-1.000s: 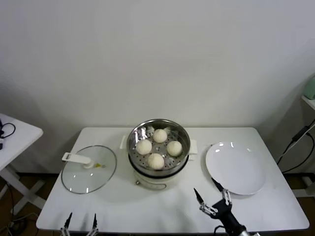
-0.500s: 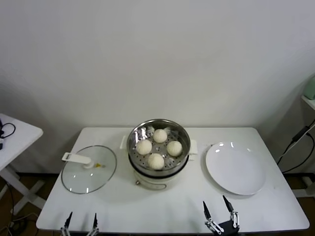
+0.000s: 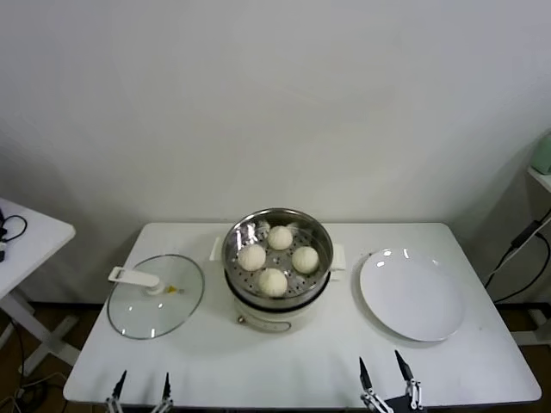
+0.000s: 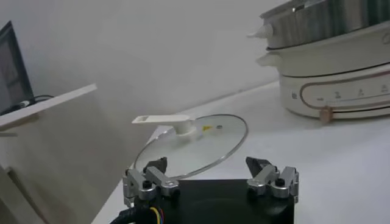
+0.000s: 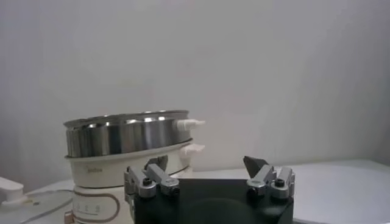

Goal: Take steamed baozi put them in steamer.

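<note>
Head view, smooth domed baozi point(image 3: 273, 281), perforated steel steamer point(image 3: 236, 243)

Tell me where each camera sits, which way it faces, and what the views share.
Head view: high up, looking down at the table, steamer with buns, lid and plate; both hands' tips show at the near edge.
Left wrist view: low by the left hand, facing the lid and steamer.
Right wrist view: low by the right hand, open, facing the steamer.
Shared: the steamer appears in all three.
</note>
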Robot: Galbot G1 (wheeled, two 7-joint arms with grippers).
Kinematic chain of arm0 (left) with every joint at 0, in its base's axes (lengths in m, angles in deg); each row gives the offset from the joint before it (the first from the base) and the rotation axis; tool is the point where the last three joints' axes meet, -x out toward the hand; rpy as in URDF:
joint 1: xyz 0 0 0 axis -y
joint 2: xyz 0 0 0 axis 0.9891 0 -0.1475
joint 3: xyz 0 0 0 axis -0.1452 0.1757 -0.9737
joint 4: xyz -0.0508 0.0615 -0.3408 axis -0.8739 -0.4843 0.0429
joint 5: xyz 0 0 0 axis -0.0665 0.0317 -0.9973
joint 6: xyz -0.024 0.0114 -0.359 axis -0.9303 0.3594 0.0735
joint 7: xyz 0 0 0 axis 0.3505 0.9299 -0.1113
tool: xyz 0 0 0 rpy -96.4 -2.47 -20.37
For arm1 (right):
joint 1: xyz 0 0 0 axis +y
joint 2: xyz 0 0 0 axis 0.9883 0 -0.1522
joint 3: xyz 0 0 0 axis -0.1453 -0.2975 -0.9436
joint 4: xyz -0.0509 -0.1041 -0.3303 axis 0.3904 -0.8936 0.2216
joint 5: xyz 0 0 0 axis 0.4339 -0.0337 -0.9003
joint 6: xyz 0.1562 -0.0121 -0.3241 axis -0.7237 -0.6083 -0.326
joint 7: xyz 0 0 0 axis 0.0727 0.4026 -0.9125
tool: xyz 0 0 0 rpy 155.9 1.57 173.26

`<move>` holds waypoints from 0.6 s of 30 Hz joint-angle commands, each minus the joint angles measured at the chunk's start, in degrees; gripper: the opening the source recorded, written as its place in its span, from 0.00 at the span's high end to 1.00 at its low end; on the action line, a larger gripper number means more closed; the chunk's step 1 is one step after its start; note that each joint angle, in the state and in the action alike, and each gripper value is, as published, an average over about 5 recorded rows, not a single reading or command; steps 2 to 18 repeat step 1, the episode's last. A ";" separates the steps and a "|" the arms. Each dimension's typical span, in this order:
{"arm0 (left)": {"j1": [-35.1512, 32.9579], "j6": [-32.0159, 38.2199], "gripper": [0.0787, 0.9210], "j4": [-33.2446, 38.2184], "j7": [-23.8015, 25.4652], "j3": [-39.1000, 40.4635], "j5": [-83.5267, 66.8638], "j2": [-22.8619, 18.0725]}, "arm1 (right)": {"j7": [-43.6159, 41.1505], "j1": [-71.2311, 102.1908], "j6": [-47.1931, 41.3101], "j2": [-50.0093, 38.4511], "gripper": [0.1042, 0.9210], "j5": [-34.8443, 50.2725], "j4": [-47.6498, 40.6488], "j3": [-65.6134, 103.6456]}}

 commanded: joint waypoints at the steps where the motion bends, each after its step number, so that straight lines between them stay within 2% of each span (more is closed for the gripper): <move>1: -0.12 0.05 0.12 0.04 0.01 0.12 0.08 -1.67 | 0.90 0.62 1.08 0.70 0.12 -0.21 -0.08 -0.43; 18: -0.12 0.05 0.12 0.04 0.01 0.12 0.08 -1.67 | 0.90 0.62 1.08 0.70 0.12 -0.21 -0.08 -0.43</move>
